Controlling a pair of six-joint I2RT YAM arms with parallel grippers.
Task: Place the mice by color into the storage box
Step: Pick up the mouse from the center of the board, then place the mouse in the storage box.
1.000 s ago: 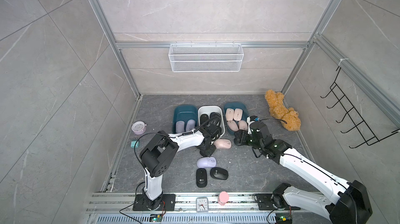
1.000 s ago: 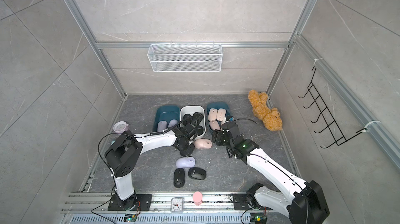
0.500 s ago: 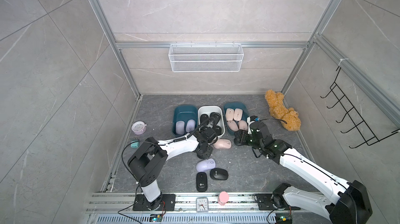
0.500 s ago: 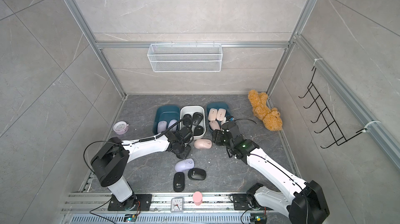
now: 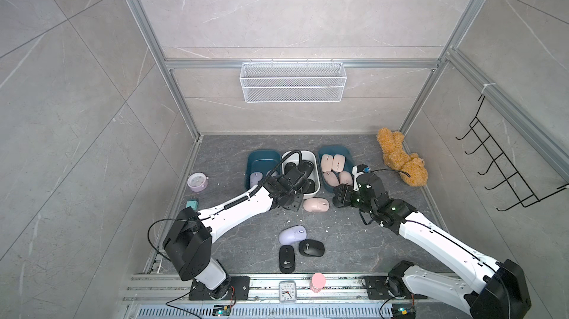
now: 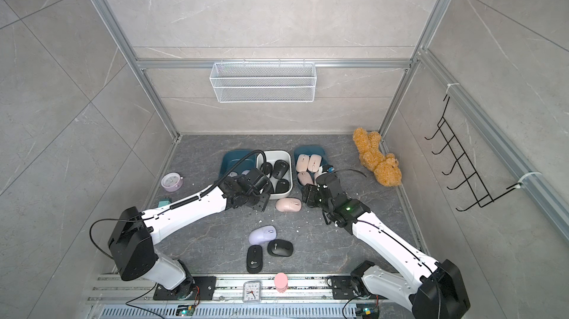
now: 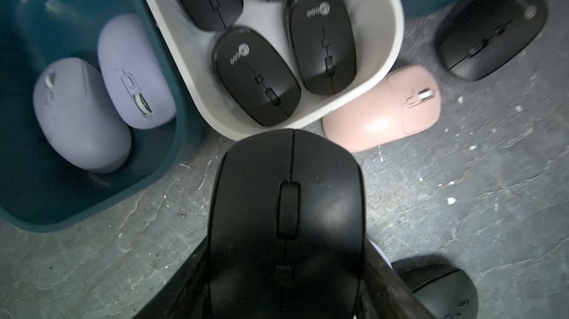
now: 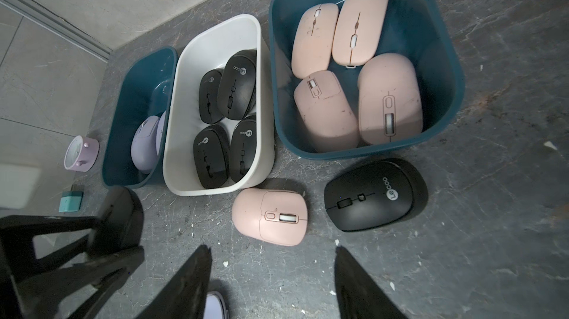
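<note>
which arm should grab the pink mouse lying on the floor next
Right. The right pincer is open and empty, the pink mouse just ahead; the left pincer grips a black mouse.

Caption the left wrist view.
Left gripper holds a black mouse before the white bin of black mice.

Printed "Lecoo" on a loose matte black oval mouse (image 8: 375,194); same brand on black oval mice (image 8: 237,89) inside the white plastic tub (image 8: 215,37).

Open floor (image 5: 338,231) btwn pink mouse (image 5: 316,204) & lilac mouse (image 5: 292,234); white bin (image 5: 317,175) blocks just behind pink.
</note>
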